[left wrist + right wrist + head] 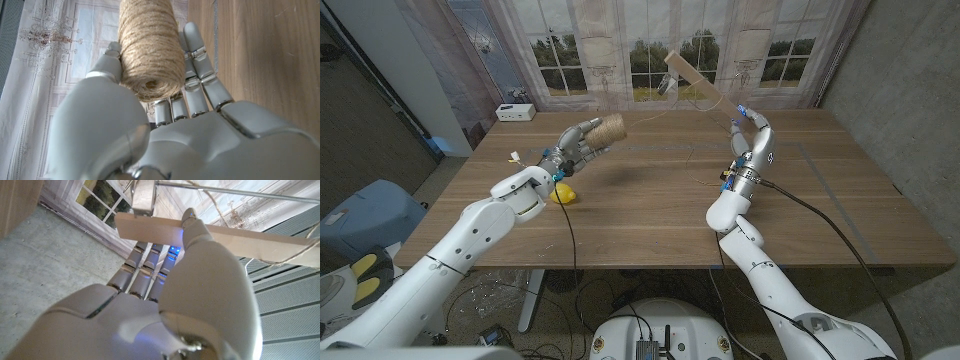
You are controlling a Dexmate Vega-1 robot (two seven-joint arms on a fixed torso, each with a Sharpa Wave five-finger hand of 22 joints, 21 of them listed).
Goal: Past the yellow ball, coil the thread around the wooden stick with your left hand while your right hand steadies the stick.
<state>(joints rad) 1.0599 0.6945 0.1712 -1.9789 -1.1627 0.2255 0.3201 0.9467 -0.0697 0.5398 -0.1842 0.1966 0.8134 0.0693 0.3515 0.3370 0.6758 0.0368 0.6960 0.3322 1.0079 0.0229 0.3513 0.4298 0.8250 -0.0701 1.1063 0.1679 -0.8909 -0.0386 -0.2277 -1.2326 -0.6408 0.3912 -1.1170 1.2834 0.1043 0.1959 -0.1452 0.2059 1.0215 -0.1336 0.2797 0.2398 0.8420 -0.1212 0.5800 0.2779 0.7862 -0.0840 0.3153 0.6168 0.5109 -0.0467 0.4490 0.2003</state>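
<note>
Yellow ball [564,195] sits near the surface [650,215] left edge, under the left hand [575,145] clasping a twine spool [609,129]. Upper centre, the right hand [750,135] grips the wooden stick [694,79], raised; thread [665,112] spans the open middle between them

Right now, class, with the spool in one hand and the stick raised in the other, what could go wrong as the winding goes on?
1. The left hand holds the twine spool only by its sides; it might slip out while circling.
2. The right hand grips the wooden stick near one end, so the long free end could swing under the thread's pull.
3. The thin thread spans the gap between both hands; it may slacken or snag.
</note>
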